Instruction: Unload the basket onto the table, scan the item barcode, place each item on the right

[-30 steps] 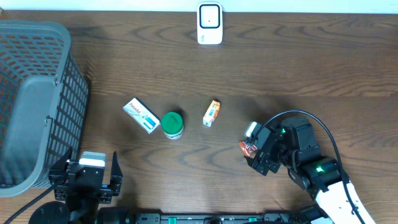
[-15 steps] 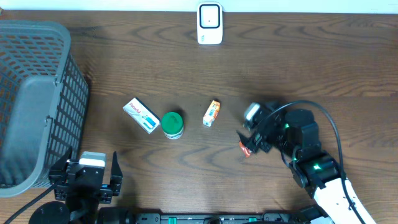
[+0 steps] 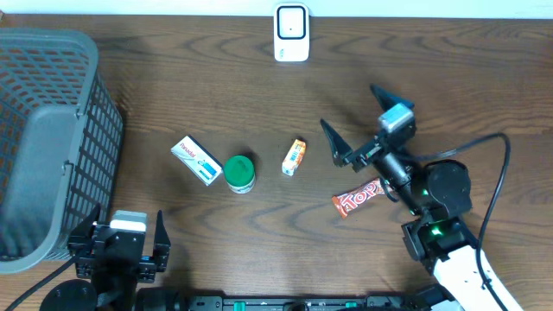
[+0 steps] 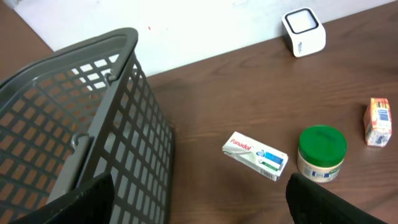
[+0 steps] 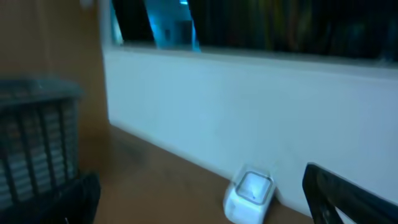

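Two fingers of our right gripper (image 3: 346, 104) stand wide apart, holding nothing. The candy bar (image 3: 359, 199) lies flat on the table just beside that arm. We judge it light, crinkly, slippery and easily crushed, so we should pinch it gently across its narrow width.

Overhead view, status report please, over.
Left gripper fingers open, empty, beside basket. Right gripper fingers open, empty, raised. Candy bar flat on table, unheld. Scanner at far edge, unobstructed.

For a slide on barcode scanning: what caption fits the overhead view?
Right gripper open near a red-wrapped candy bar on the wooden table; white scanner at the far edge.
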Available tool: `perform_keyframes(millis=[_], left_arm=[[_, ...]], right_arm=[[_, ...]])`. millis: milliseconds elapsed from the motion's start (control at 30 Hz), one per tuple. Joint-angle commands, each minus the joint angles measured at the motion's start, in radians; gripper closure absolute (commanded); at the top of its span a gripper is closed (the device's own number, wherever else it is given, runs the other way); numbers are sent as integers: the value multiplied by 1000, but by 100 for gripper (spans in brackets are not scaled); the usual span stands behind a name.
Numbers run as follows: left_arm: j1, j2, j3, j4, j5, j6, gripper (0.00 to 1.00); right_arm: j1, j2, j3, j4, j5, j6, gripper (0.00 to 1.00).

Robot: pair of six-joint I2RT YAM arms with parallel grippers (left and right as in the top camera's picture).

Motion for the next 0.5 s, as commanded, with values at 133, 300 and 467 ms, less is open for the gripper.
perform_keyframes(millis=[133,300,467], left_arm=[[-3,5,0,0,-2,-13,14],[-3,5,0,0,-2,-13,14],[-3,5,0,0,-2,-13,14]], right_arm=[[84,97,5,-13,182,197,1],[97,84,5,-421,-66,249,1],[98,77,5,-716,-136,134,1]])
